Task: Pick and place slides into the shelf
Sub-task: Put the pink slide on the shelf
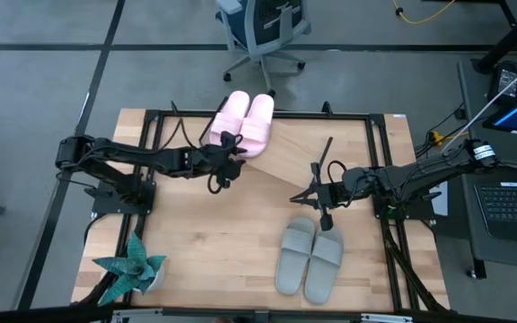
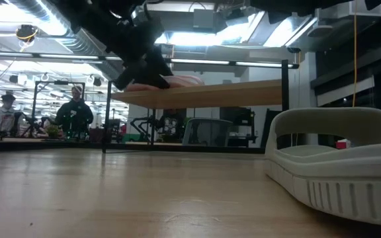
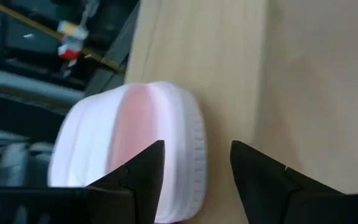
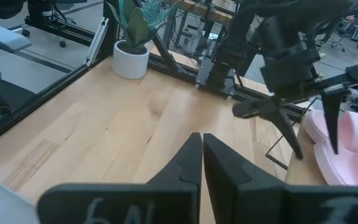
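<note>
Pink slides [image 1: 247,122] on the shelf [image 1: 287,154], grey-green slides [image 1: 311,257] on the counter [image 1: 214,242], left pincer [image 1: 232,154] part open beside the pink pair, right pincer [image 1: 315,194] closed, empty.

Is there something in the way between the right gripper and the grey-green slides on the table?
Nothing visible. The right gripper, shut and empty, hangs just beyond the grey-green slides; only bare table lies between them. The shelf with the pink slides lies on the gripper's other side, and the left gripper is open beside the pink slides.
</note>
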Available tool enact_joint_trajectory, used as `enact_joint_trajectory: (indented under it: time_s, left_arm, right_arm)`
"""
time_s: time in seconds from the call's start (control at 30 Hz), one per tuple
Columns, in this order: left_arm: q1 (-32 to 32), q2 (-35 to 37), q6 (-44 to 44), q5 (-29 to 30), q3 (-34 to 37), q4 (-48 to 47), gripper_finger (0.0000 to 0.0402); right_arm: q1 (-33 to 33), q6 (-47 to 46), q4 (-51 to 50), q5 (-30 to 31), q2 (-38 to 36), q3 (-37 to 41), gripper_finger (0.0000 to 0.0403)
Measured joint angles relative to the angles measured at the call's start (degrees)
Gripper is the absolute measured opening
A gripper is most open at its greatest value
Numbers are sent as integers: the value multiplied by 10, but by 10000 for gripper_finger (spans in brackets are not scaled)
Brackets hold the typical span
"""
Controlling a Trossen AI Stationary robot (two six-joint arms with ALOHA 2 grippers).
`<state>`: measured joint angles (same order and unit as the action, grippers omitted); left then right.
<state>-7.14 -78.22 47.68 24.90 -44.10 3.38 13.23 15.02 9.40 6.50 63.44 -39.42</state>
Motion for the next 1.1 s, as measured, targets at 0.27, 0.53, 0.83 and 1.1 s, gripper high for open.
enact_joint_trajectory:
  time_s: [0.27, 0.53, 0.83, 1.1]
  left_arm:
    - [2, -7, 25, 51, 2, 33, 171]
    - [3, -7, 25, 47, 2, 33, 130]
    - [6, -7, 24, 41, 2, 23, 71]
    - [10, -7, 43, 43, 2, 22, 40]
  right_arm:
    - [0, -3, -4, 0, 0, 0, 19]
    - [0, -13, -8, 0, 0, 0, 19]
    - [0, -13, -7, 0, 0, 0, 19]
    - [0, -13, -7, 0, 0, 0, 19]
